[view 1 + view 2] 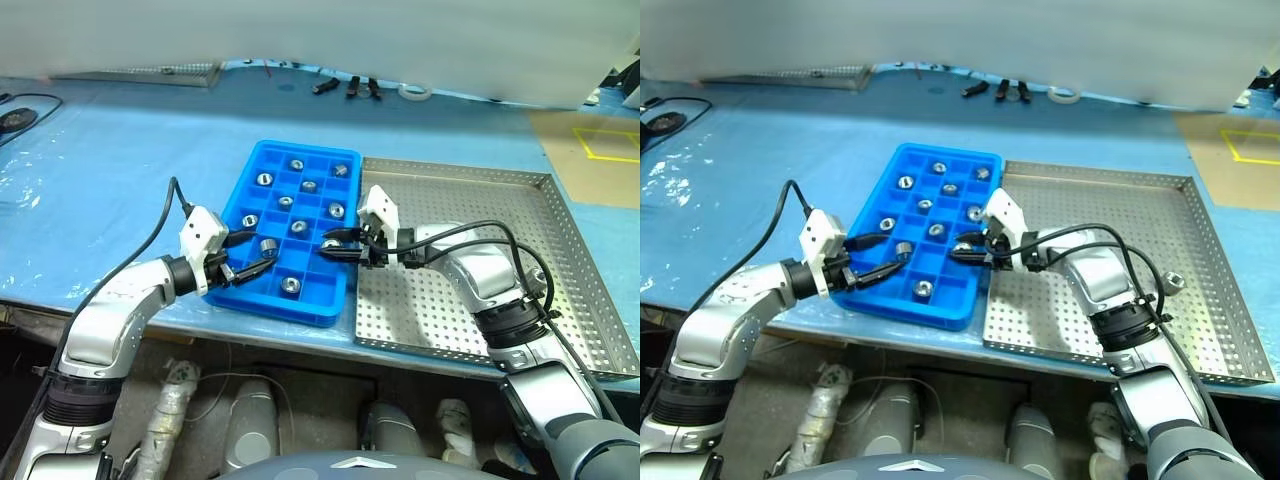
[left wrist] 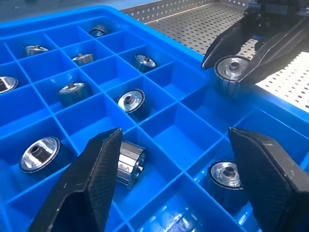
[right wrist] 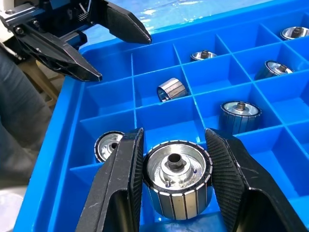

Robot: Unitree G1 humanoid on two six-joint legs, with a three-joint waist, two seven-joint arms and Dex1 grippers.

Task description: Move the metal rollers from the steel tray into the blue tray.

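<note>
Rollers of bright, ribbed metal are the thing to move, and one of them [image 3: 177,186] sits clamped between the two black fingers of the right gripper [image 1: 338,241], held by its fluted side wall with its flat face and dark centre hole turned toward the wrist camera. It hangs over the near-right compartments of the blue tray [image 1: 240,195], just inside the edge that borders the steel tray [image 1: 560,260]. About ten more rollers already lie in the blue tray's square cells, one to a cell, some upright and one [image 3: 171,89] tipped on its side.

Judging by the look, each piece is solid steel — dense for its size, fully rigid, in no danger from a short drop. The polished faces are probably slick, so the ribbed circumference is the better place to pinch, across the widest part, as the right gripper does now. A round body will roll if released on its side, and the cell walls should stop it.

The left gripper [image 1: 243,267] has its fingers spread wide and empty, poised over the near-left cells beside a tipped roller [image 2: 129,164]. The steel tray's perforated floor shows little on it — one small piece [image 1: 1175,281] near its right rim may be a roller, though that is hard to tell
</note>
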